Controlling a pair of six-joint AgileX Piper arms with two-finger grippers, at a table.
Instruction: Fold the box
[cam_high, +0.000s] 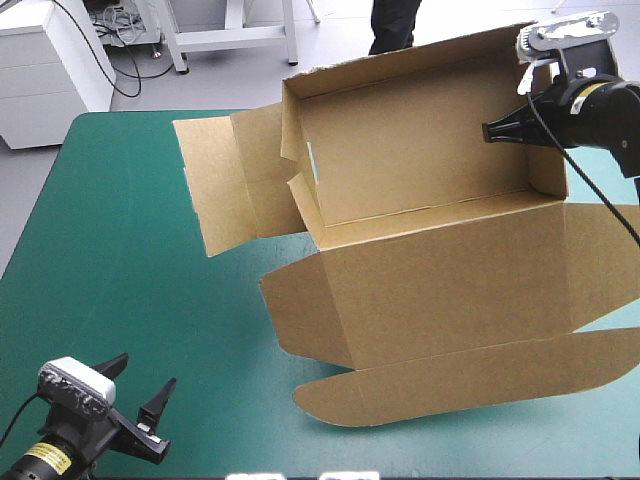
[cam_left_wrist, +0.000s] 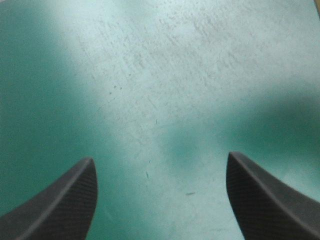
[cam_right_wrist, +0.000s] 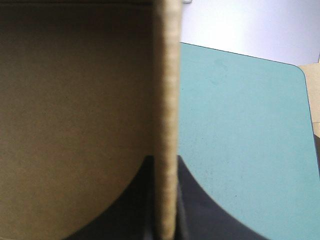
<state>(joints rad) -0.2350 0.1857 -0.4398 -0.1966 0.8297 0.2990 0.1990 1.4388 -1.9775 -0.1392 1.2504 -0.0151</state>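
The brown box (cam_high: 420, 170) stands as a tray with raised walls at the back right of the table, tilted up. Its lid panels (cam_high: 450, 300) spread toward the front. My right gripper (cam_high: 492, 131) is at the tray's far right corner, shut on the top of a wall. In the right wrist view that wall's edge (cam_right_wrist: 165, 100) runs straight between the black fingers (cam_right_wrist: 200, 210), with the box's inside on one side. My left gripper (cam_high: 148, 370) hovers low over the front left corner, open, with only the teal-green cover between its fingers (cam_left_wrist: 65, 200).
A side flap of the box (cam_high: 215, 185) sticks out toward the back left. Bare teal-green cover (cam_high: 120, 260) fills the left half of the table. Past the table's rounded corner, a sliver of brown board (cam_right_wrist: 312, 90) shows in the right wrist view.
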